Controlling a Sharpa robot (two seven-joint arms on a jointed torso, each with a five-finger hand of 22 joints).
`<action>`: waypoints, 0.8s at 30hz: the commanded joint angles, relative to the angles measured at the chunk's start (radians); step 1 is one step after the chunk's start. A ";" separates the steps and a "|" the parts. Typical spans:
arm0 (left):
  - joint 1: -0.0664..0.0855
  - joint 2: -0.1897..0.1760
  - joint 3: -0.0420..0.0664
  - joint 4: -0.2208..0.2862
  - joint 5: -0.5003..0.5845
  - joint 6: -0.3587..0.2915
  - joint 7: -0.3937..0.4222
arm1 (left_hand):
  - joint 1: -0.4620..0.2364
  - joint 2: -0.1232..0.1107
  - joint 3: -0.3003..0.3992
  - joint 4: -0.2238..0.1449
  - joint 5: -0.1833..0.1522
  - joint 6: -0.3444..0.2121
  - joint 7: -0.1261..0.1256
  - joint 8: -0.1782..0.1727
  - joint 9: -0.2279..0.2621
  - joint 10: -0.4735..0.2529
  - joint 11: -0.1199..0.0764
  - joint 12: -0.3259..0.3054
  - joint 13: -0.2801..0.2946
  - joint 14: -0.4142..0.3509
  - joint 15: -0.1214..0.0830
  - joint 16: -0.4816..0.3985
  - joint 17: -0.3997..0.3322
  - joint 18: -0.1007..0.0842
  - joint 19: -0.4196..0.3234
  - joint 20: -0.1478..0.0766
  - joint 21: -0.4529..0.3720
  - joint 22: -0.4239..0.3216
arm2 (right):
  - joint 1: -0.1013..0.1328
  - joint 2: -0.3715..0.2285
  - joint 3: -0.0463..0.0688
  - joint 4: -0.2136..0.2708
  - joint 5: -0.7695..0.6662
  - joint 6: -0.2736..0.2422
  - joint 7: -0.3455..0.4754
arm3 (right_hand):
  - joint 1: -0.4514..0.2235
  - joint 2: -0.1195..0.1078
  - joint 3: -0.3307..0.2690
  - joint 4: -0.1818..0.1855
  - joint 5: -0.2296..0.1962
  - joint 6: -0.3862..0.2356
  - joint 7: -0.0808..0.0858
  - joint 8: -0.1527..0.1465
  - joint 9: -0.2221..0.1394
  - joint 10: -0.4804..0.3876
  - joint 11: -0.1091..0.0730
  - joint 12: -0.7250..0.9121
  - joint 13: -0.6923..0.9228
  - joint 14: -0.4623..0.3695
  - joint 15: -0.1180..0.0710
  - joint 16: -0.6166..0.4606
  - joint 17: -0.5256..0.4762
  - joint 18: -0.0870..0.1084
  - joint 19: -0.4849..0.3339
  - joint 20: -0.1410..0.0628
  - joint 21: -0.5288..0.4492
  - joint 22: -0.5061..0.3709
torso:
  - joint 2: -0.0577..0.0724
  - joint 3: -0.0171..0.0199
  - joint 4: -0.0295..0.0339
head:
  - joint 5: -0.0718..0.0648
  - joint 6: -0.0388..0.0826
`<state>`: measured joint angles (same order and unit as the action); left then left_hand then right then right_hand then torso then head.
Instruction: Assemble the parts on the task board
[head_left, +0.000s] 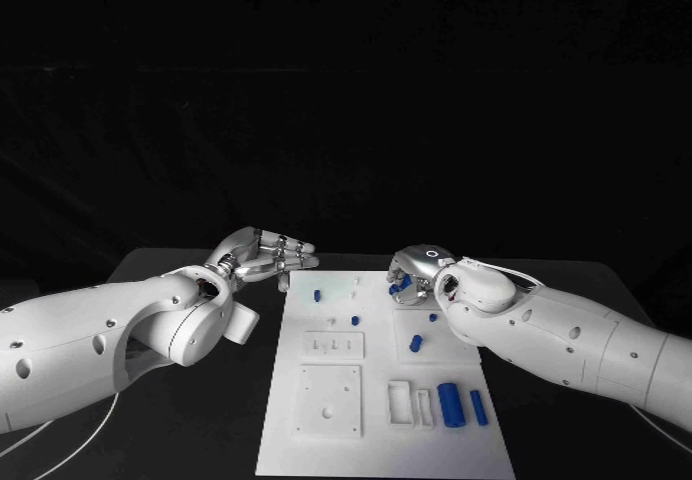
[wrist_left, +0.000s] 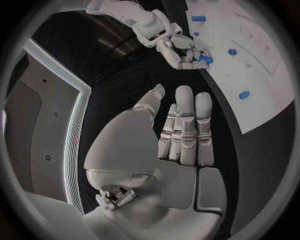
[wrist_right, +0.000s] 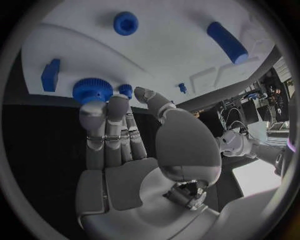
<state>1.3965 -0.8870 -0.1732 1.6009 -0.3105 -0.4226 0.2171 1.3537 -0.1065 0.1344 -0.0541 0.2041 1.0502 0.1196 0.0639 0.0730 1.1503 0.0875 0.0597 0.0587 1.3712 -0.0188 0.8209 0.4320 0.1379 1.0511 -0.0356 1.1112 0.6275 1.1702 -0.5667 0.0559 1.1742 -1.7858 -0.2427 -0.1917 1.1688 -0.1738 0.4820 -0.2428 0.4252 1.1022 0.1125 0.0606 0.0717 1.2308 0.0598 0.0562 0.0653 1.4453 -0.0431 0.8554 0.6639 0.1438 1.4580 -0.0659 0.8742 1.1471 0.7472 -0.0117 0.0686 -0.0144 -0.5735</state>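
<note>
We see both white arms reaching inward, one from each side. The left hand (head_left: 267, 258) hovers with its fingers (wrist_left: 185, 125) extended side by side, holding nothing. The right hand (head_left: 418, 272) is bent down, its fingers (wrist_right: 107, 120) curled toward the thumb, nothing gripped.

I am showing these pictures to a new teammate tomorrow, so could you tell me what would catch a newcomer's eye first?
First, the white task board in the middle of the black table, dotted with small blue parts, among them two blue cylinders near its right edge. Next, the right hand over the board's far right corner, fingertips at a blue gear. The left hand hangs just off the board's far left corner, holding nothing.
</note>
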 joint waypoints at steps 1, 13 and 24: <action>0.004 -0.001 0.001 0.003 0.001 0.016 0.002 | -0.001 0.005 -0.005 0.000 -0.006 -0.009 0.000 -0.001 0.001 -0.007 -0.002 0.000 0.001 0.005 0.001 0.003 0.001 0.014 0.002 0.001 0.005 0.001 | -0.001 0.002 0.000 -0.005 -0.022 -0.011 -0.009 | 0.001 -0.007 0.010 0.003 -0.006 0.007 -0.002 0.003 0.001 0.007 0.000 0.003 0.001 -0.006 -0.002 0.006 -0.001 0.001 0.015 -0.001 -0.009 0.006 | 0.006 0.0010 0.0030 | -0.001 0.003; 0.006 0.001 0.001 0.001 0.003 0.020 -0.003 | 0.000 0.007 -0.006 0.004 -0.006 -0.008 0.000 0.000 0.001 -0.007 -0.003 0.000 0.001 0.005 0.001 0.005 0.001 0.014 0.001 0.001 0.008 0.002 | -0.002 0.005 0.000 -0.004 -0.015 0.007 -0.005 | 0.009 0.009 0.026 0.015 -0.031 0.045 -0.010 0.005 0.005 0.053 -0.014 0.004 0.004 -0.006 -0.010 0.008 0.001 -0.003 0.023 -0.007 -0.022 0.030 | 0.011 0.0013 0.0006 | 0.001 0.001; 0.006 0.002 0.001 -0.002 0.006 0.023 -0.010 | -0.001 0.008 -0.006 0.007 -0.007 -0.008 0.000 0.000 0.001 -0.007 -0.002 0.001 0.001 0.004 0.001 0.007 0.000 0.014 0.000 0.001 0.009 0.002 | -0.003 0.005 0.000 0.000 -0.015 -0.005 -0.005 | 0.053 0.072 0.087 -0.002 -0.188 0.168 -0.040 0.006 0.041 0.169 -0.056 0.005 0.046 -0.006 -0.036 0.002 0.004 -0.025 0.023 -0.033 -0.013 0.060 | 0.012 0.0013 0.0020 | 0.001 0.001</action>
<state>1.3999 -0.8870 -0.1733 1.5984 -0.3090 -0.4153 0.2088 1.3537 -0.1065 0.1318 -0.0514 0.2004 1.0502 0.1196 0.0639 0.0729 1.1504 0.0875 0.0597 0.0586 1.3706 -0.0193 0.8209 0.4318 0.1321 1.0510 -0.0356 1.1152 0.6283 1.1697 -0.5627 0.0576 1.1728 -1.7903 -0.2487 -0.1957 1.2130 -0.1283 0.5638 -0.2446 0.2417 1.2605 0.0736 0.0636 0.1032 1.3891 0.0086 0.0579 0.0901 1.4396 -0.0736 0.8595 0.6669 0.1140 1.4667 -0.0933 0.8593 1.2070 0.7587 -0.0104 0.0709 -0.0141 -0.5728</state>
